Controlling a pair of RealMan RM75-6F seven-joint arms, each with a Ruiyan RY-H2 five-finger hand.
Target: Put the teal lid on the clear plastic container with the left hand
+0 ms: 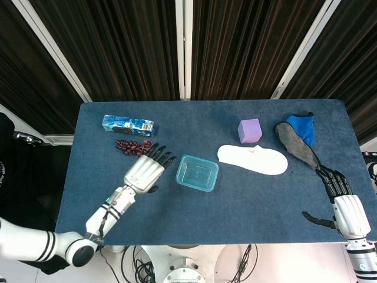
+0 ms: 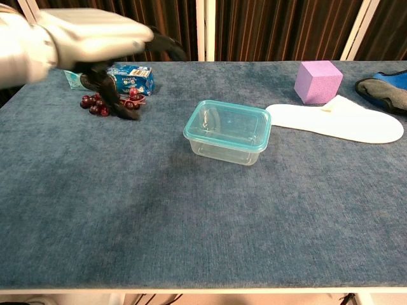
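Dark curtains hang behind a blue table (image 1: 235, 200). Near its middle stands the clear container (image 1: 197, 173), its teal lid (image 2: 227, 124) seated flat on top. The left hand (image 1: 144, 171) hangs above the table to the left of the container, apart from it, fingers spread and holding nothing. The right hand (image 1: 343, 204) hangs above the table's right front edge, fingers extended and empty. A blue box (image 1: 128, 124) and a bunch of dark grapes (image 1: 134, 147) lie at the back left. A purple cube (image 1: 250, 130), a white insole (image 1: 253, 159) and a blue-and-grey shoe (image 1: 299, 139) lie to the right.
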